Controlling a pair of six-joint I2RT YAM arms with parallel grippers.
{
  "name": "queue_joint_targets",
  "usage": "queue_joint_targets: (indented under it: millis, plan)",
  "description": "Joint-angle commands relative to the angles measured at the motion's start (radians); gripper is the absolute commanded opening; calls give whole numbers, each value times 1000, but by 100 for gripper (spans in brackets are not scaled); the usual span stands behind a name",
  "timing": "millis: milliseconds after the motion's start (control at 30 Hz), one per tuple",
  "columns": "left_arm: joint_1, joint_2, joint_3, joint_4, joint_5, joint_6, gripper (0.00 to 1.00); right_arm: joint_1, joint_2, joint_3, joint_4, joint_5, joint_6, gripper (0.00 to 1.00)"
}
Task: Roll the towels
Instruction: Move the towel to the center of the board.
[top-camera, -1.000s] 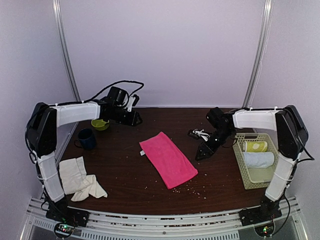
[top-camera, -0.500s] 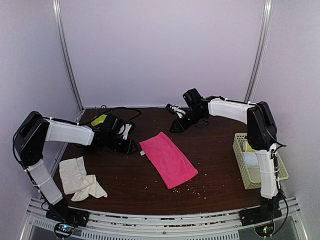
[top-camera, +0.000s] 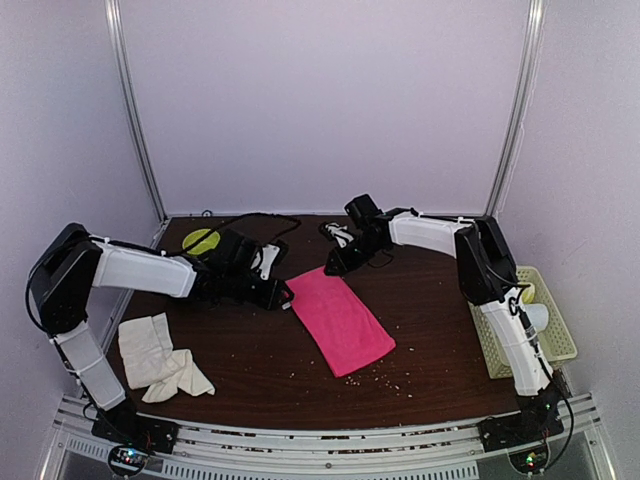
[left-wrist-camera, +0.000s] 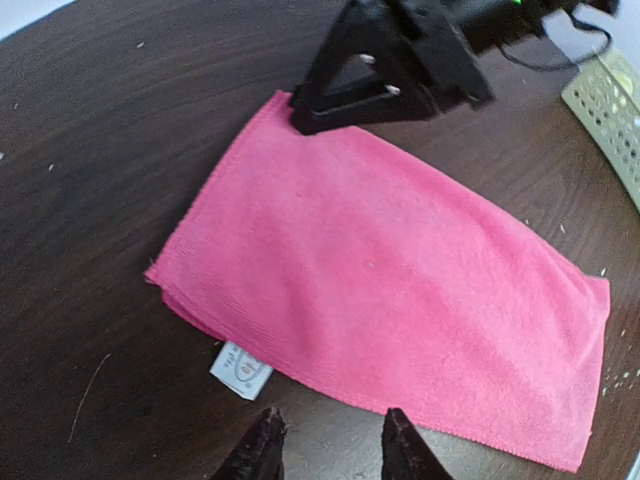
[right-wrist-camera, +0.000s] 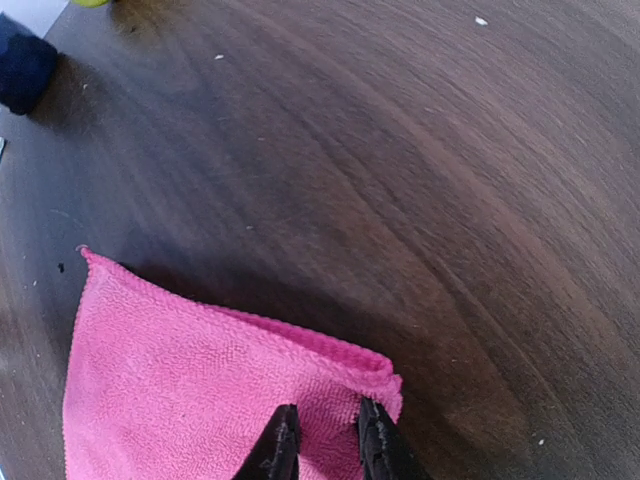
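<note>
The pink towel lies flat and unrolled on the table. The cream towel, well to its left, sits crumpled, so I judge that neither is rolled yet. The right gripper straddles the pink towel's far corner, jaws narrow; whether it pinches cloth I cannot tell. The left gripper hangs spread and empty just beside its left corner.

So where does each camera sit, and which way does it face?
Top external: high behind the arms, looking down on the dark wooden table; left arm and right arm show whole.
Left wrist: on the left arm, looking down over the bright pink cloth towel; left gripper at the bottom edge.
Right wrist: on the right arm, looking down at that towel's corner; right gripper at the bottom edge.
Shared: all show the towel; top and left wrist both show the right gripper at its corner.
</note>
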Motion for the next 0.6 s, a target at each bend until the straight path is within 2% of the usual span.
queue_joint_targets:
  millis: [0,100,200,333,433,567]
  plan:
    - [-139,-23,34,9,-197,203,36,-40,48,-1,-7,135,84,23]
    - [-266,-22,58,19,-356,343,39,-68,24,-89,19,182,89,22]
    - [-358,-9,58,70,-450,434,50,-85,-20,-162,34,161,79,22]
    - [-372,24,100,49,-376,433,55,-97,-104,-147,16,20,48,26]
    - [-384,33,121,25,-275,476,56,-106,-220,-144,-13,-32,1,35]
    - [-415,59,145,-41,-178,581,54,-126,-453,-280,4,-41,-57,43]
